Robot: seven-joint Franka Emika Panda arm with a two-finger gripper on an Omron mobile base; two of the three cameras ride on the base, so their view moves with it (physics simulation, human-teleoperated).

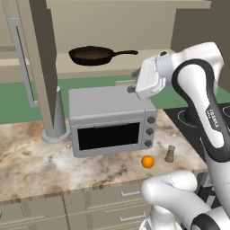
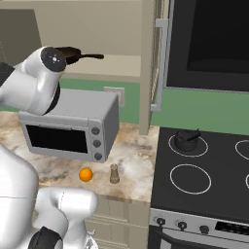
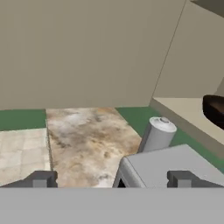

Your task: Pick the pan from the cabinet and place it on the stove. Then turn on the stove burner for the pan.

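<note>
The shallow dark frying pan (image 1: 92,55) sat on the open beige cabinet's shelf (image 1: 148,57) above the grey microwave (image 1: 112,120), so the empty gripper (image 3: 111,179) hovered wide-jawed near it for reaching.

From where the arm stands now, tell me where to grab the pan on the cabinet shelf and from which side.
Grip the pan by its long straight handle. It juts level toward the stove side, clear of the bowl, so come in from the open cabinet front with the open jaws straddling it.
</note>
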